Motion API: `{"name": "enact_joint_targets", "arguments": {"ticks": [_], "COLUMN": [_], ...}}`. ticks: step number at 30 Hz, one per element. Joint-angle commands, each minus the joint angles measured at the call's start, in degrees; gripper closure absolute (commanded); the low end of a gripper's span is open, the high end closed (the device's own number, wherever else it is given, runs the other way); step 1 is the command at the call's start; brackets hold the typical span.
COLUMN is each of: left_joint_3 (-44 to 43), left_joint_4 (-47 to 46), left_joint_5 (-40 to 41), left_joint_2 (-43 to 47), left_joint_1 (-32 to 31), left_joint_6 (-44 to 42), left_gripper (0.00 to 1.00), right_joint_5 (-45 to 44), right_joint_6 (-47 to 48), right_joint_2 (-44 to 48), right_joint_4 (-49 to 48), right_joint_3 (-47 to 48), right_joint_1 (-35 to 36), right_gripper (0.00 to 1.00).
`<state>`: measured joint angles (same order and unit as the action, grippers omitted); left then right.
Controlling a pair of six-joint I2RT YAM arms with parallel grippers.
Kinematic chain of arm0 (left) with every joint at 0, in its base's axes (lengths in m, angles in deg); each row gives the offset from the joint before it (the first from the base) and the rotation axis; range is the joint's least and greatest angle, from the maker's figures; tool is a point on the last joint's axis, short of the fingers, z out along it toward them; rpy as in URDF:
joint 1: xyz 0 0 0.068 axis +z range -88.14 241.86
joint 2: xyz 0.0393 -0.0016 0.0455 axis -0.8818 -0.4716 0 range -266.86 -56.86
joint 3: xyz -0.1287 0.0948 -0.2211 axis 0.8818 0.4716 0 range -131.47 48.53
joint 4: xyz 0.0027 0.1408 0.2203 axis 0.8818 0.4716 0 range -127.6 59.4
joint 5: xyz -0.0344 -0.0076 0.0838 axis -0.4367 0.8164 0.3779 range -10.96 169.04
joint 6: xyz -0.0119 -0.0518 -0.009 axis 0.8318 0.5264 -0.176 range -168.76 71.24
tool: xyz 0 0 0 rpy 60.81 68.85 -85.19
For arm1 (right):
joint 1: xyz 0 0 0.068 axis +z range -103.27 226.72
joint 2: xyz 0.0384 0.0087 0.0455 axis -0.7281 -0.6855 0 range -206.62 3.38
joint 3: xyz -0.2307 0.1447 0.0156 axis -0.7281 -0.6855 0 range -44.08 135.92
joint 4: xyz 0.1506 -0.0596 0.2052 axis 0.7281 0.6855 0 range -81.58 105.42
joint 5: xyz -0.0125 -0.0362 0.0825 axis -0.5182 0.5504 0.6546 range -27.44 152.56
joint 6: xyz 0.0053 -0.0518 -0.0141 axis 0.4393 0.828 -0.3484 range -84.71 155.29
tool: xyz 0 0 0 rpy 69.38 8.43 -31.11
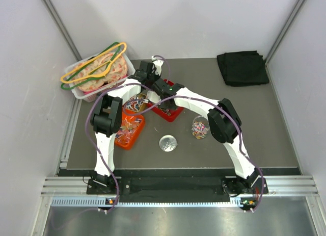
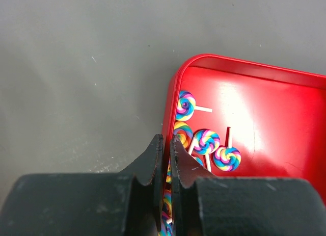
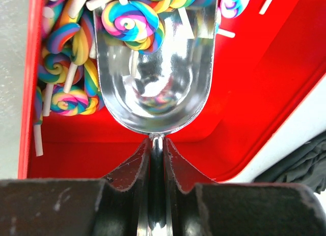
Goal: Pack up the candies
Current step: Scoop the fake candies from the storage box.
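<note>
— How do the two arms stand?
— Each rises from its base at the near edge to a raised black elbow, then reaches away and inward. The left arm (image 1: 106, 119) bends on the left side and the right arm (image 1: 224, 121) on the right. Their wrists end close together near the middle.
— And the left gripper (image 2: 167, 144)?
— Its jaws are drawn almost together, with only a thin slit between the dark fingertips. They pinch the rim of a red tray (image 2: 170, 93).
— The right one?
— The right gripper (image 3: 157, 144) is clamped hard on the slim handle of a metal scoop (image 3: 168, 62), which sticks straight out past the fingertips.
</note>
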<state>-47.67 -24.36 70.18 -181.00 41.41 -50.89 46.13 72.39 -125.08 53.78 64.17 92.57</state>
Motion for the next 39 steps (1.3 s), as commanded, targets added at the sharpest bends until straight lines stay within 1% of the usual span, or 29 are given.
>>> {"name": "enact_joint_targets", "arguments": {"ticks": [1, 11, 16, 21, 29, 35, 39], "left_joint_3": [0.0, 0.4, 0.5, 0.6, 1.0, 1.1, 1.1], "left_joint_4": [-5.9, -5.9, -5.8, -5.6, -5.7, -5.6, -5.7], "left_joint_5": [-4.8, -4.7, -4.3, -4.0, -3.9, -3.8, -3.7], "left_joint_2": [4.7, 5.0, 5.1, 5.1, 5.3, 5.4, 5.3], "left_joint_1": [-1.8, -1.8, -1.8, -1.6, -1.6, -1.5, -1.4], "left_joint_6": [3.9, 3.4, 3.3, 2.7, 2.7, 2.6, 2.6], "left_gripper": [1.00, 1.00, 1.00, 1.00, 1.00, 1.00, 1.00], "right_joint_5": [4.0, 3.6, 3.5, 3.7, 4.9, 4.1, 5.5], "right_joint_6": [1.7, -0.1, -0.4, 1.2, 2.5, 2.9, 2.7], "right_joint_2": [4.6, 8.2, 9.8, 12.9, 15.1, 15.8, 17.5], "right_joint_4": [-8.1, -11.9, -11.3, -11.3, -11.4, -11.2, -11.2], "right_joint_3": [1.5, -3.5, -4.6, -7.8, -10.5, -12.1, -14.0], "right_joint_1": [0.5, -0.8, -1.5, -2.2, -3.0, -3.7, -4.4], "right_gripper": [1.00, 1.00, 1.00, 1.00, 1.00, 1.00, 1.00]}}
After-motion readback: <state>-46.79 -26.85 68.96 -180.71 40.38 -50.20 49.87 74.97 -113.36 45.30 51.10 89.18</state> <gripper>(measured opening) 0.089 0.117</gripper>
